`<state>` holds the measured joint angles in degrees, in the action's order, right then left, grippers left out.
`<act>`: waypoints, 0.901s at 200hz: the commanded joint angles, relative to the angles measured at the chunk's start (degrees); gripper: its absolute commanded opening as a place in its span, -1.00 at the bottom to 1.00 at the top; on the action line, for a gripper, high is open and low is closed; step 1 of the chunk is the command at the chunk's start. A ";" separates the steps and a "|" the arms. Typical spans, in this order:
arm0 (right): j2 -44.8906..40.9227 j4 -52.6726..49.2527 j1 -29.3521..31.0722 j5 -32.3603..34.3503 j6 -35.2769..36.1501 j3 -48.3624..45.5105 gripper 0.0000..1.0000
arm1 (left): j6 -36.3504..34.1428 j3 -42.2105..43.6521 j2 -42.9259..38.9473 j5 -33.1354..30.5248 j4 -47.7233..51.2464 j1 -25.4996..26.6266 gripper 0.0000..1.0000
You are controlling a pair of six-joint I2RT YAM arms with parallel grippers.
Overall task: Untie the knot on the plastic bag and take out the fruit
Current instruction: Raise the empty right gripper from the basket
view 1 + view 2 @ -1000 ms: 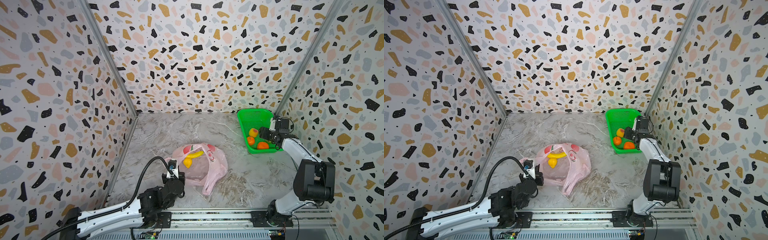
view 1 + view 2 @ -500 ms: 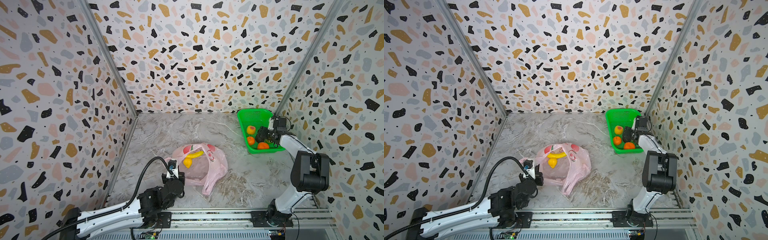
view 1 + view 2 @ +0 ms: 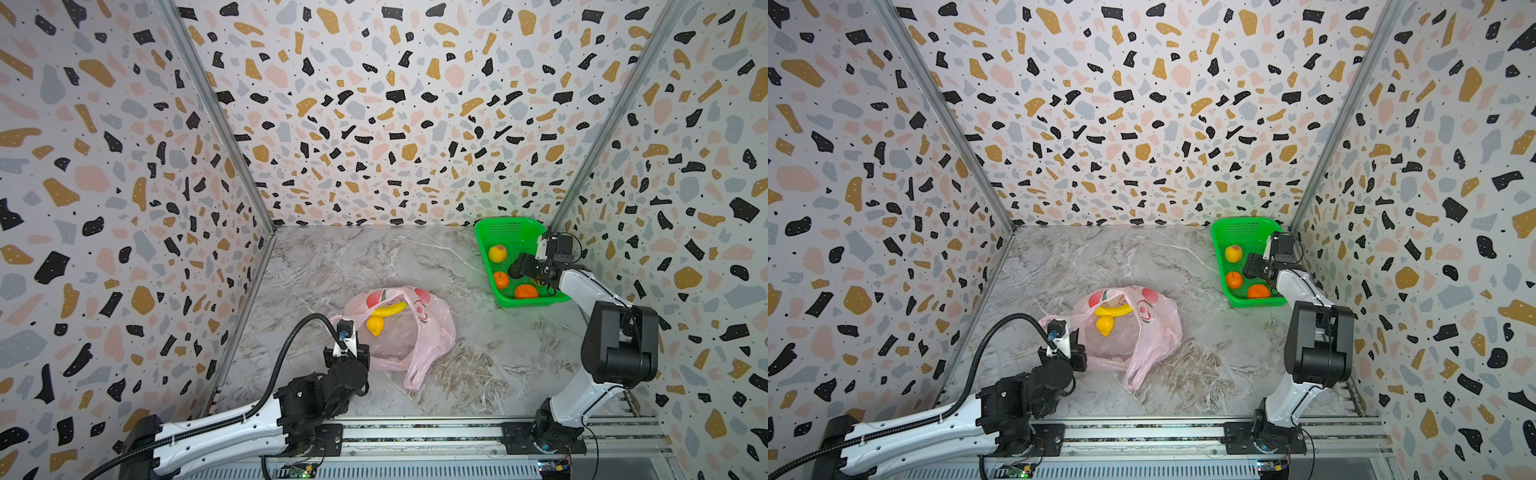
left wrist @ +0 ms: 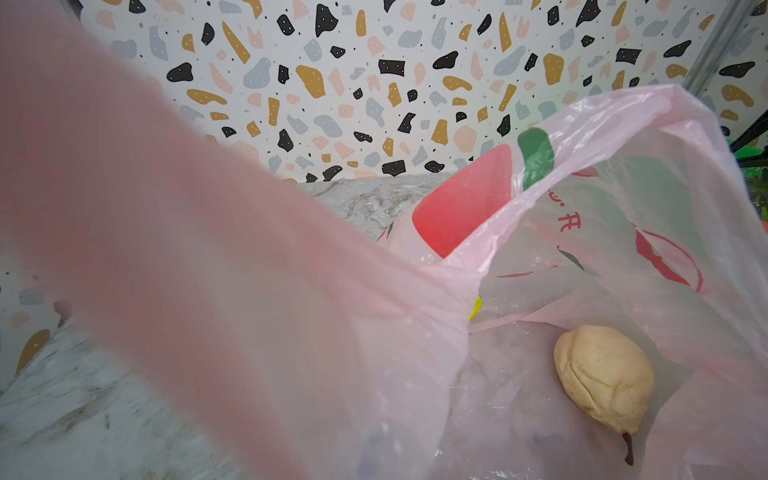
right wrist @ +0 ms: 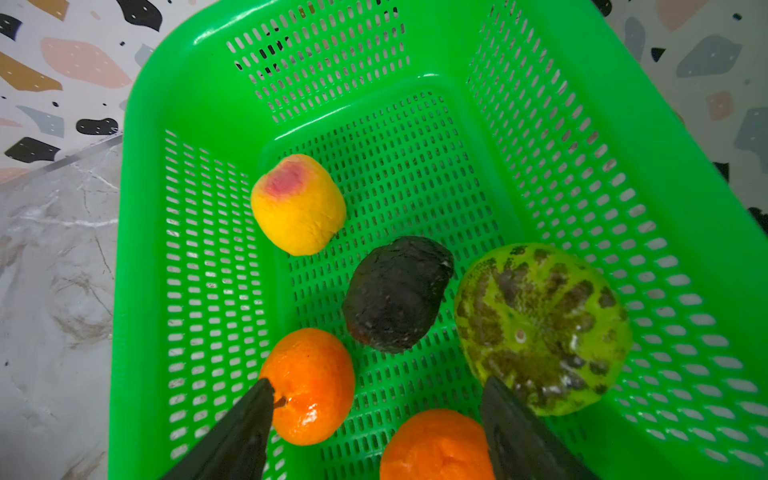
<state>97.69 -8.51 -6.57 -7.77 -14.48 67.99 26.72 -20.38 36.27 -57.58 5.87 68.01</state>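
Observation:
The pale pink plastic bag (image 3: pixel 419 332) lies mid-table with its mouth gaping; the knot is out of view. A banana (image 3: pixel 388 309) and a yellow fruit (image 3: pixel 375 325) show inside, and the left wrist view shows a cream fruit (image 4: pixel 604 376) in the plastic bag (image 4: pixel 623 174). My left gripper (image 3: pixel 353 349) is at the bag's left edge, shut on its plastic, which drapes over the lens. My right gripper (image 5: pixel 378 382) hangs open and empty over the green basket (image 5: pixel 137 291), above two tangerines (image 5: pixel 309 384). A peach (image 5: pixel 298 204), avocado (image 5: pixel 397 294) and brown-patched green fruit lie there too.
The green basket (image 3: pixel 484 232) sits in the far right corner against the terrazzo walls. A loose bag handle (image 3: pixel 415 374) trails toward the front rail (image 3: pixel 415 432). Marble tabletop (image 3: pixel 374 257) lies between bag and back wall.
The peach has moved a little away from my right gripper and lies loose in the basket. The left arm and the bag have not moved.

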 commanded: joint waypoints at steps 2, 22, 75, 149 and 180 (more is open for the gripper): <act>-4.99 -0.28 0.57 -2.68 -1.19 0.46 0.59 | -0.27 0.46 -0.34 -1.12 -1.91 0.25 -1.00; -9.22 -1.16 3.43 -4.01 -1.25 -2.46 0.59 | -0.10 0.52 -0.45 -1.27 -1.87 0.28 -1.00; -25.31 -6.98 17.94 -7.40 -1.56 -11.46 0.60 | 0.27 0.45 -0.43 -1.08 -1.75 0.27 -1.00; -34.23 -13.90 47.60 -6.48 -9.94 -8.04 0.69 | -1.08 -0.28 -0.54 -0.76 -3.09 0.29 -1.00; -29.16 -15.80 58.67 -3.64 -12.03 -1.88 0.69 | -1.67 -0.84 -0.34 -0.32 -3.76 0.28 -1.00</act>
<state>65.95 -21.04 46.61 -14.24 -23.35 60.90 26.20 -20.38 36.27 -57.52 4.78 68.01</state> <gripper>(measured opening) 0.844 0.047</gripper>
